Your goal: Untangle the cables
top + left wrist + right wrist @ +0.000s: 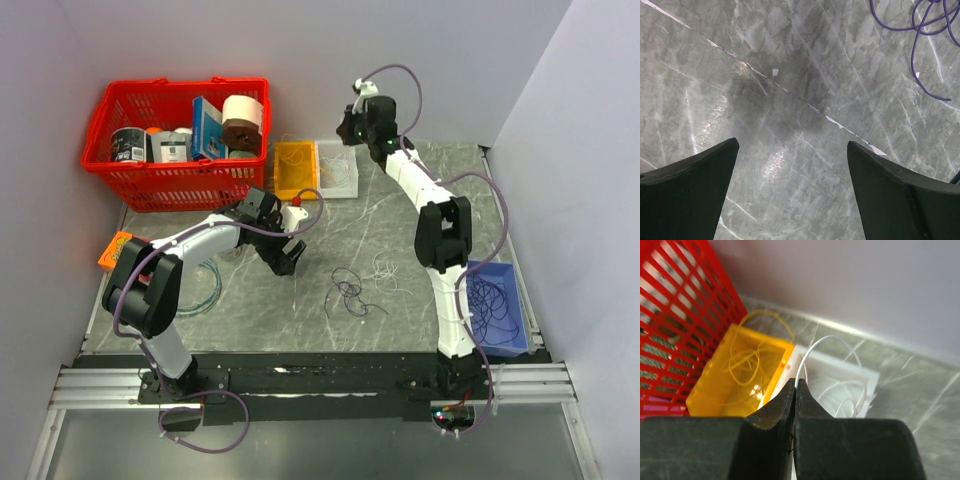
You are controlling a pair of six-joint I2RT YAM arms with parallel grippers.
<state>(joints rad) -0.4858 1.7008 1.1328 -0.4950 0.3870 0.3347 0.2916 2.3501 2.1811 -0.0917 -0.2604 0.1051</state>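
Nearest the arm bases, a blue bin (508,343) sits at the table's right edge beside the right arm, with coiled purple wires (488,300) lying in it. On the left, a teal hoop (214,288) lies flat on the grey marble-patterned table (400,210), partly covered by the left arm reaching over it. An orange block (113,250) at the left edge is partly hidden by that arm's elbow. In the middle of the table the dark purple wires (350,290) sprawl in a loose tangle, with a few loose white wires (392,268) just beside them on the right. The left gripper (792,145) hovers just left of this tangle, its claw spread wide with only bare tabletop between the fingers. The purple strands show at the upper right of its wrist view, apart from both fingers. Farther back, a yellow tray (297,190) holding yellow wires (747,357) stands against the red basket (170,180), and a white tray (340,194) with pale wires in it lies along the yellow tray's right side. The right gripper (796,390) is raised above the white tray, its claw pinched closed on a single white wire (812,345) that arcs up from the tips. The red basket, holding tape rolls and small boxes, fills the far left corner
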